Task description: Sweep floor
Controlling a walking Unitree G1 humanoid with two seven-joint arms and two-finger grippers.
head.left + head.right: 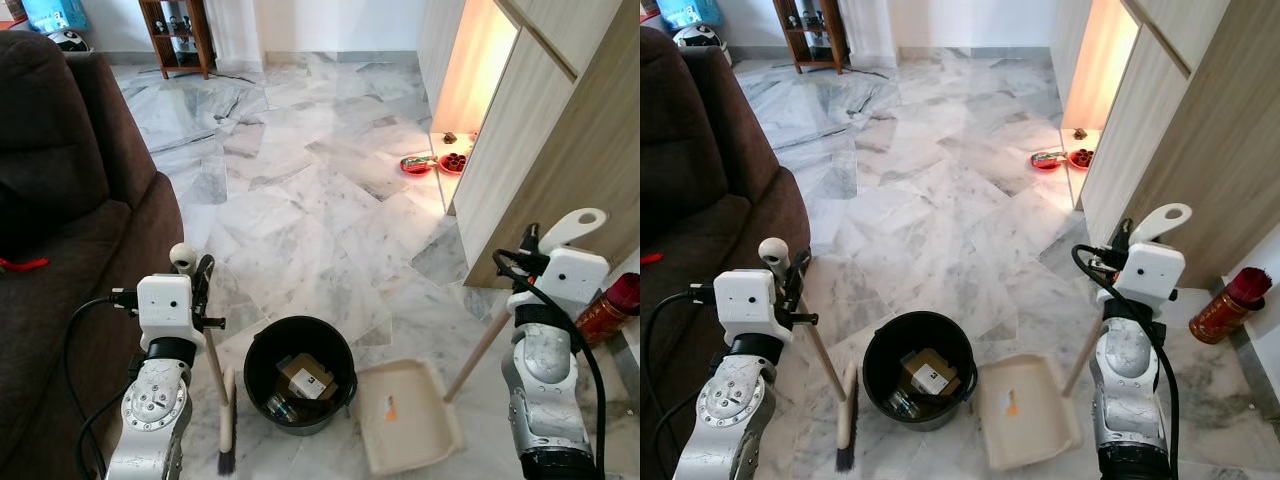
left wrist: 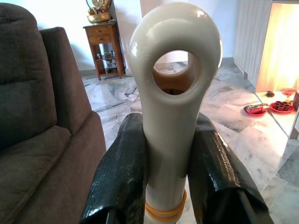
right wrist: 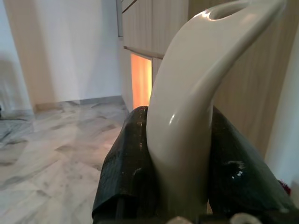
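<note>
The left tool [image 2: 168,182] grips the cream plastic handle top of a wooden-shafted hand broom [image 1: 222,420]; the right tool [image 3: 180,186] clamps the cream long-handled dustpan [image 1: 405,412]. Both rest on the marble floor [image 1: 300,200] flanking a black bucket [image 1: 300,372]. Light, rigid, probably slippery plastic.

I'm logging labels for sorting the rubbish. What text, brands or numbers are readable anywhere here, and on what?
None can be read.
White label on the brown cardboard box in the round black bucket: dark marks, too small to read.
Red cylindrical can by the wooden cabinet: gold print, blurred.
Blue box behind the dark brown sofa: print too small.
</note>
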